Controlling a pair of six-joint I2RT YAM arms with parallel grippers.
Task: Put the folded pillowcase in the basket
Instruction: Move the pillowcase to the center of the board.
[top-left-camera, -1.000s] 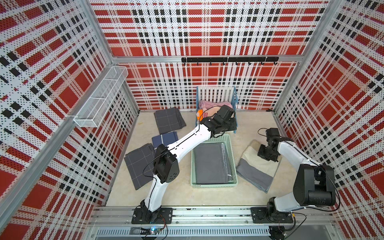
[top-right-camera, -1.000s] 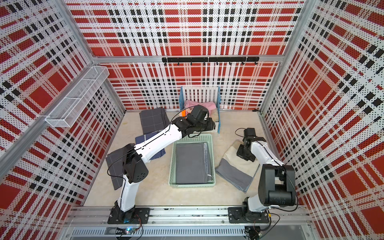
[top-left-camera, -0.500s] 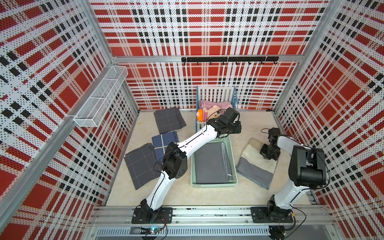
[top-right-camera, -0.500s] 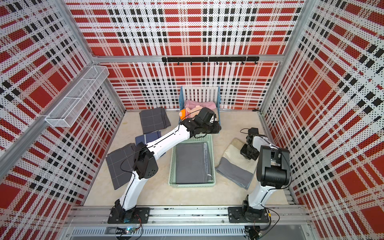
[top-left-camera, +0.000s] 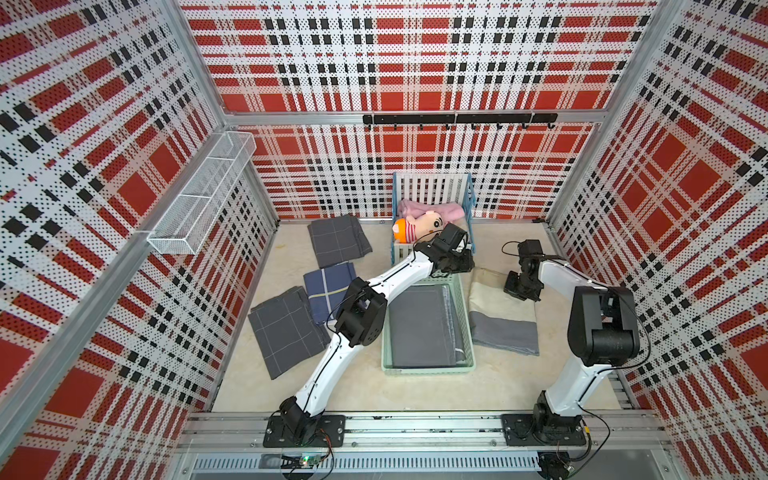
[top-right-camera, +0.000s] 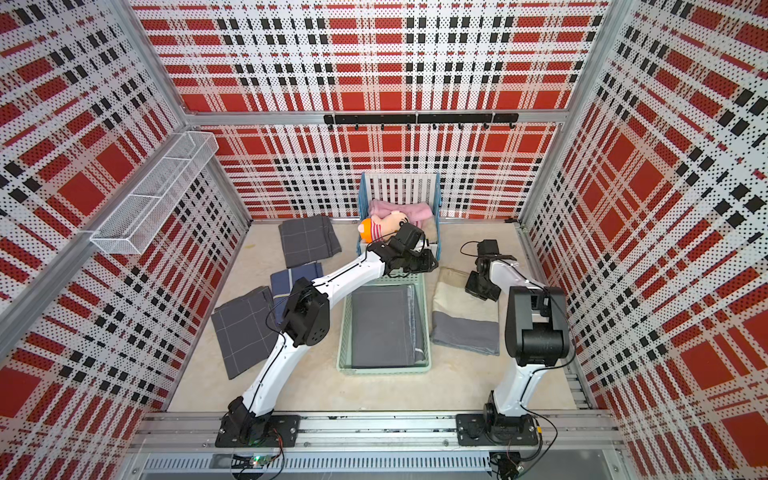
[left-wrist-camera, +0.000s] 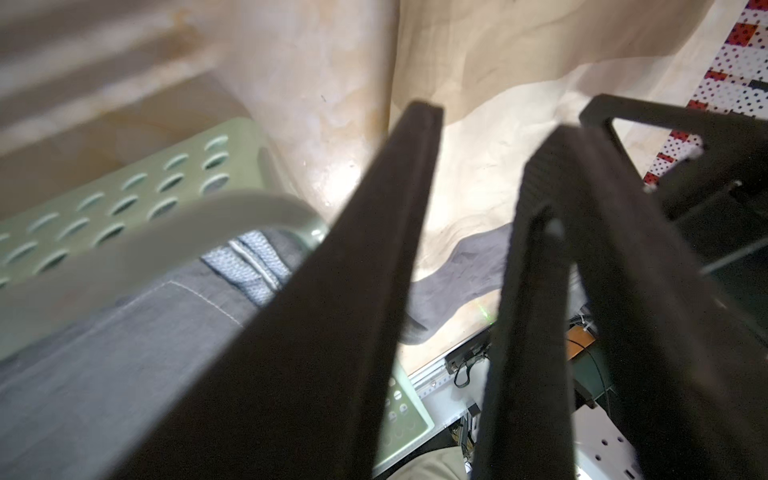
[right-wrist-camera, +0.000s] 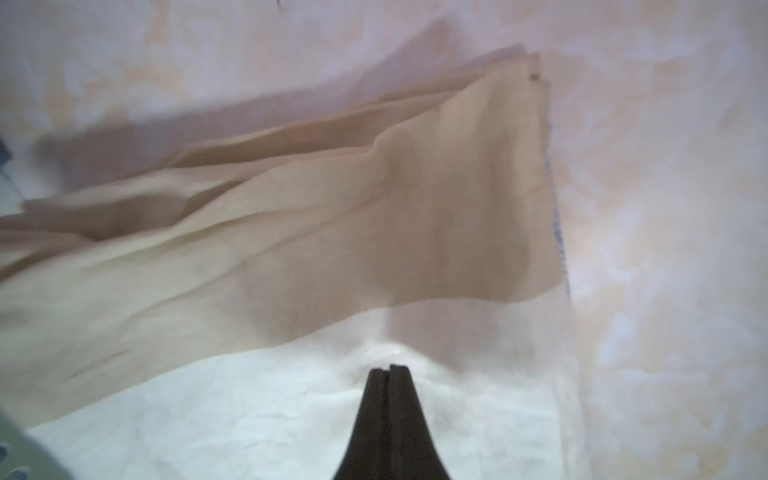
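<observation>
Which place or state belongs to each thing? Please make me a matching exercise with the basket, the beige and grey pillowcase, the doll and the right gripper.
Things:
1. basket
2. beige and grey pillowcase
3. doll
4. right gripper

Place or state:
A. lies in the toy crib
B. jaws shut
C. holds a dark grey folded cloth
D. lies on the table beside the basket

Pairs: 1-C, 2-D, 3-A, 4-B

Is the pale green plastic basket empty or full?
Not empty: a folded dark grey cloth lies flat inside the pale green plastic basket, covering most of it.
</observation>
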